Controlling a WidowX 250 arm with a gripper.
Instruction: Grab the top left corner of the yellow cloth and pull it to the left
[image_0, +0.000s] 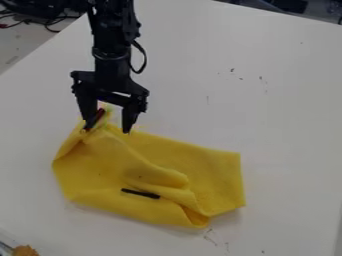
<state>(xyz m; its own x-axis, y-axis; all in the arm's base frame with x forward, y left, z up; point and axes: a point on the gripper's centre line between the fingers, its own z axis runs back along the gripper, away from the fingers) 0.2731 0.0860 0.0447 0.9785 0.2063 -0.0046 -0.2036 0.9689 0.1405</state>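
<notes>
Brown bit (25, 250) nearest camera, well apart from end effector (108, 126). Black stick (140, 193) on yellow cloth (217, 172), camera side of end effector, on counter (280, 100). Wide open at cloth's far edge, seemingly nothing gripped.

Beneath me lies a yellow cloth (150, 165), rumpled and folded. A black stick (141, 193) rests on it; a dark-red stick (99, 114) slants beside me.

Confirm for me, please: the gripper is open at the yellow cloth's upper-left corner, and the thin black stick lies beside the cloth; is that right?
Not quite: the camera view shows the thin black stick lying on the yellow cloth, not beside it. The gripper is indeed open at the cloth's upper-left corner.
</notes>
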